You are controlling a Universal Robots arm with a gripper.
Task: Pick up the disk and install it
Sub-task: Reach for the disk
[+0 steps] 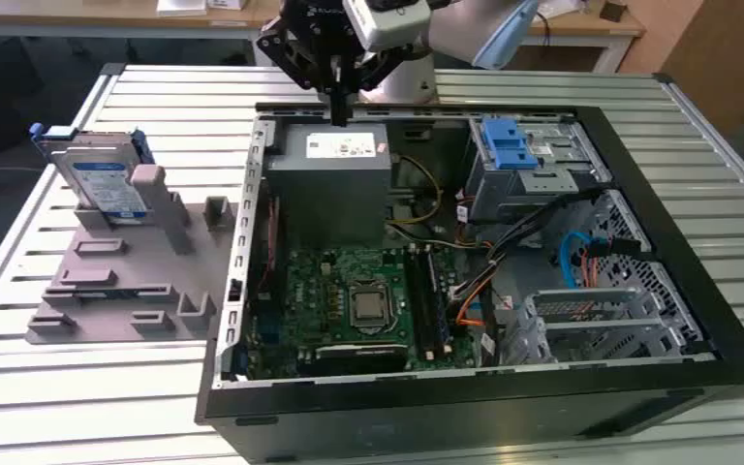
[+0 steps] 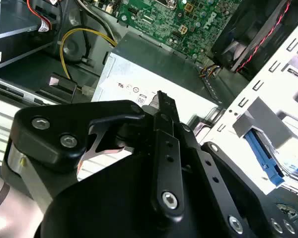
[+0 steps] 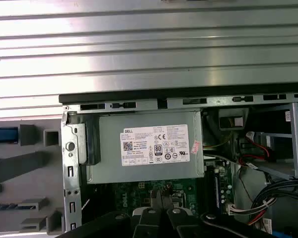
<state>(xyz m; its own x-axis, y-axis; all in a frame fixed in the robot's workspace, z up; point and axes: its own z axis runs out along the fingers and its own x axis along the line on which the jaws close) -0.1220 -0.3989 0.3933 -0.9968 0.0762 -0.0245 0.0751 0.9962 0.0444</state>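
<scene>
Fingers [image 1: 341, 108]: mine are pressed together, holding nothing, above the grey metal box [image 1: 333, 160] inside the computer case [image 1: 476, 417].
Disk [image 1: 98, 179]: outside the case, past its wall on the exterior view's left, standing in a grey holder [image 1: 127, 281] on the table [image 1: 36, 387].
Direction: well apart from my fingers, sideways; its long axis seems upright, lower part hidden.
</scene>
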